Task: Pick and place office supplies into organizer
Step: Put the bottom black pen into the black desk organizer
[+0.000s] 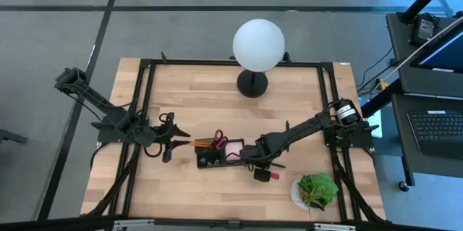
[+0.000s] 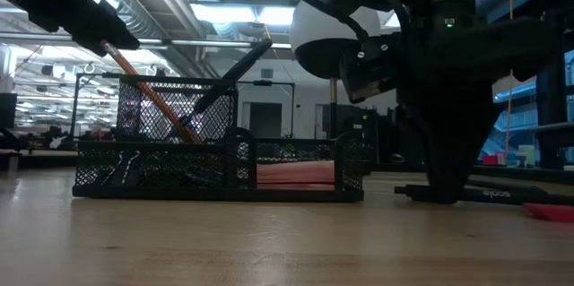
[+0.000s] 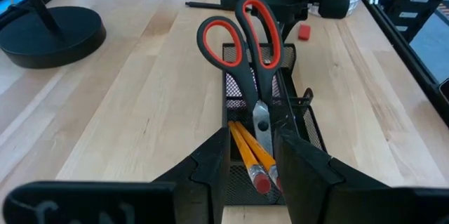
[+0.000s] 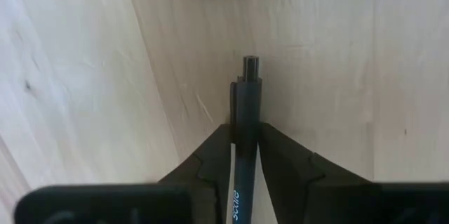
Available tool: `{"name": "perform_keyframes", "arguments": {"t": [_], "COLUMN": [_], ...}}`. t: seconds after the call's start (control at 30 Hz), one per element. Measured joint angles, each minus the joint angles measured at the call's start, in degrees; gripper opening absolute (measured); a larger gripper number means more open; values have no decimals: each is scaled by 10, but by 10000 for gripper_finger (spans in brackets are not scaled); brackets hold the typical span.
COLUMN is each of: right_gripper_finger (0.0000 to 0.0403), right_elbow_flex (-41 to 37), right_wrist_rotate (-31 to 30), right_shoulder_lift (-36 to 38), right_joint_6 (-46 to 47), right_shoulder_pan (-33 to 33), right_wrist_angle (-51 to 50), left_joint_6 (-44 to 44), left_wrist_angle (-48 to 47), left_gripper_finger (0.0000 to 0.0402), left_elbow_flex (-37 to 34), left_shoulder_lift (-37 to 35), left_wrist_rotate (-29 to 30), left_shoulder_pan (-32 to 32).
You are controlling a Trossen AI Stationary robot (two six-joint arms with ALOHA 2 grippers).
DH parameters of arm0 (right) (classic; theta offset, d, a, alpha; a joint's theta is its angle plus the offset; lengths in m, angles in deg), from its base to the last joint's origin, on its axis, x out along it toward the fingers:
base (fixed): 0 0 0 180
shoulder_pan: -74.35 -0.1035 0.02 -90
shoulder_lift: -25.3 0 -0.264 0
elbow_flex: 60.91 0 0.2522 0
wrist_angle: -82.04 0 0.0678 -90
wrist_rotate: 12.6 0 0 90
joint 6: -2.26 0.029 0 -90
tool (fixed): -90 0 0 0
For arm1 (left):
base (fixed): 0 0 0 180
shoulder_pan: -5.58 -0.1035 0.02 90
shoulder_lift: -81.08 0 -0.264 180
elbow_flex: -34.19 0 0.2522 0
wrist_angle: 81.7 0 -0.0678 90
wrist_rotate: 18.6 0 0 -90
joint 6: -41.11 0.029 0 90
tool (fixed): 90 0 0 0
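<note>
On my left, the left hand (image 1: 176, 139) sits just off the organizer's (image 1: 219, 156) left end, above the surface (image 1: 188, 97). Its fingers (image 3: 210, 171) stand partly apart, and from its wrist camera the scissors' (image 3: 249, 38) blade and two orange pencils (image 3: 247, 155) run through the gap. I cannot tell whether the fingers actually press on any of them. The low camera shows one pencil leaning steeply out of the tall mesh cup at that end, its upper end visible in front of the dark arm. The red scissor handles lie over the organizer's top.

The organizer rests near the middle of the surface, toward the front. Something pink fills its right compartment. Open wood lies behind it up to the lamp base (image 1: 252, 83), and bare board in front of it reaches the front edge.

Just off the organizer's right end, the right hand (image 1: 262, 166) is down at the surface with a black pen (image 4: 245, 122) between its narrowly parted fingers (image 4: 210, 157). The pen lies flat on the wood, and I cannot tell whether the pads are squeezing it. A small red eraser (image 1: 274, 176) lies just beside that hand. The potted plant (image 1: 316, 190) stands farther right, near the front right corner.
</note>
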Motion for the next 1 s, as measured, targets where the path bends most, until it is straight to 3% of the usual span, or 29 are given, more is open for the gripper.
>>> {"name": "perform_keyframes", "arguments": {"t": [0.57,1.0], "right_gripper_finger": [82,82], "right_elbow_flex": [0,0], "right_wrist_rotate": [36,50], "right_shoulder_lift": [0,0], "right_joint_6": [25,-18], "right_shoulder_pan": [1,0], "right_wrist_angle": [-8,-38], "left_joint_6": [0,1], "left_wrist_angle": [3,1], "left_gripper_finger": [106,106], "left_elbow_flex": [0,0], "left_shoulder_lift": [21,22], "left_wrist_rotate": [0,0], "left_shoulder_pan": [0,0]}}
